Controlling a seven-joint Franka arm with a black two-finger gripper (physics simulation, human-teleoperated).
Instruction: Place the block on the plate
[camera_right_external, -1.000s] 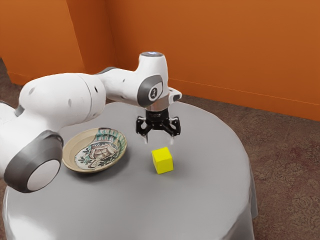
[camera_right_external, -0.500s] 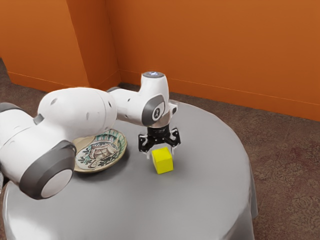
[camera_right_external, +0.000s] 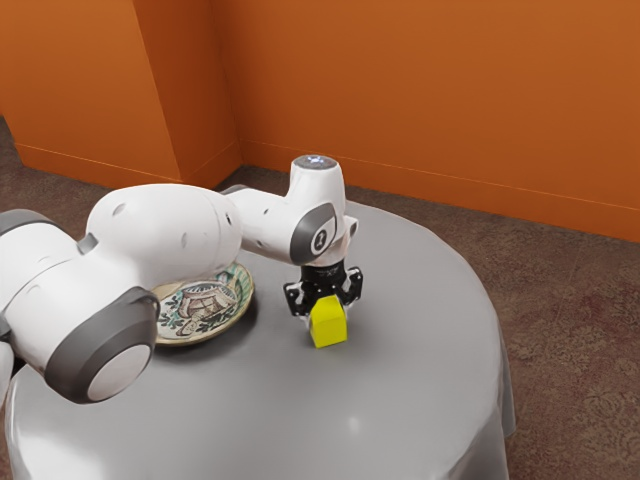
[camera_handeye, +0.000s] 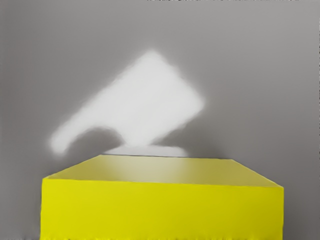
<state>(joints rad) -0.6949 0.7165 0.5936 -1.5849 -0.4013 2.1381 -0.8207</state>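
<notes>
My gripper (camera_right_external: 326, 300) is low over the table in the exterior view, its fingers shut on the yellow block (camera_right_external: 330, 325) from two sides. One fingertip shows beside the block; the other is largely hidden behind it. The block looks upright, its base at the grey tabletop. In the wrist view the yellow block (camera_handeye: 162, 207) lies just under my hand, squared to it. The patterned plate (camera_right_external: 208, 308) is apart from the block, toward the exterior view's left, partly covered by my arm.
A grey cloth covers the round table (camera_right_external: 400, 400), whose edge curves around toward the exterior view's right. An orange wall (camera_right_external: 430, 90) stands behind it, beyond the brown floor. My arm's links extend over the plate's side of the table.
My hand has come down around the block, and the fingers have drawn in to grasp it. The block has turned slightly, staying in about the same spot. The plate has not moved.
</notes>
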